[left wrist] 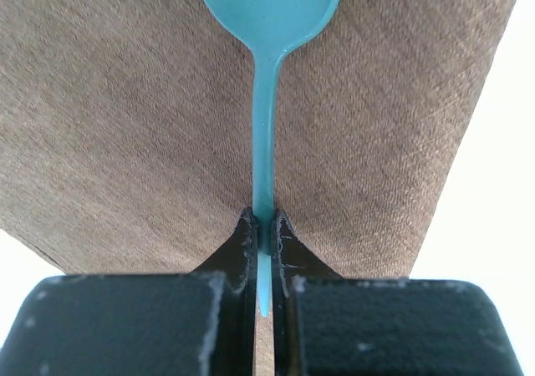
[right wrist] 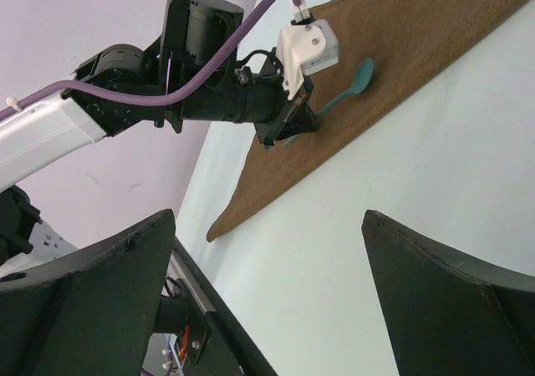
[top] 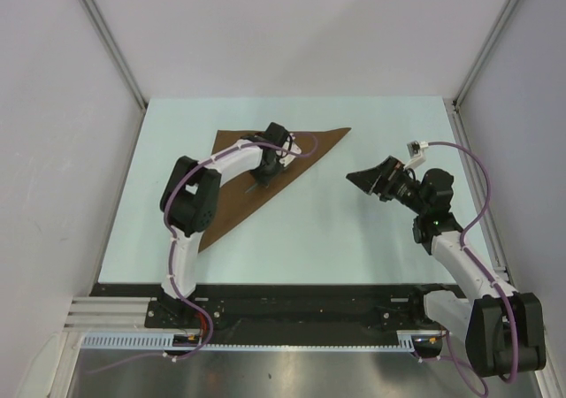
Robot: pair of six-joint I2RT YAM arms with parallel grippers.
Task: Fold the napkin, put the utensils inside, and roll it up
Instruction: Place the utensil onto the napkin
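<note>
The napkin (top: 234,205) lies folded in a triangle on the counter (top: 354,239), so utensil placing is in hand. The left fingers (left wrist: 238,251) pinch the teal spoon (left wrist: 266,125) by its handle, bowl over the cloth. The right fingers (right wrist: 109,292) gape wide, empty, well apart. Next, probably: lower and release the spoon.

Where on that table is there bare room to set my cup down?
The table is bare between the napkin and the right gripper, along the front, and behind the napkin. It is crowded on the napkin, where the left gripper holds the teal spoon.
</note>
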